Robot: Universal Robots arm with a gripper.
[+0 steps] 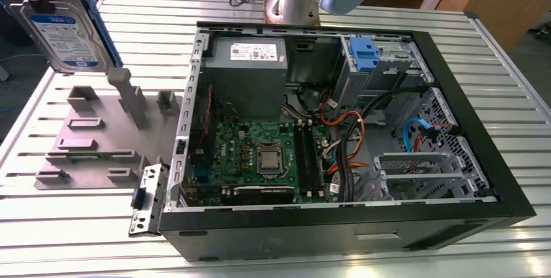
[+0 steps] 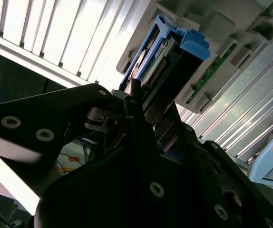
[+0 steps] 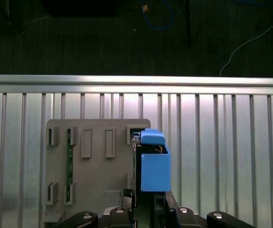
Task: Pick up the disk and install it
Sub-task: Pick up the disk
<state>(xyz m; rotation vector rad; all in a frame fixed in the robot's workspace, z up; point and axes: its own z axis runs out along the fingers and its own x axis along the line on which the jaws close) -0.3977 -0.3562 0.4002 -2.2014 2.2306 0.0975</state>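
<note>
Gripper (image 2: pixel 148 107), clamped on the disk (image 2: pixel 167 57), which is upright over the grey fixture (image 1: pixel 86 146) at 10 o'clock of the open case (image 1: pixel 344 226); pick-up judged done, install not yet done, calling for carriage to the bay (image 1: pixel 383 62) at 4 o'clock.

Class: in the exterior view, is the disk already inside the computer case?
No, the disk is outside the computer case, at the exterior view's upper left.
</note>
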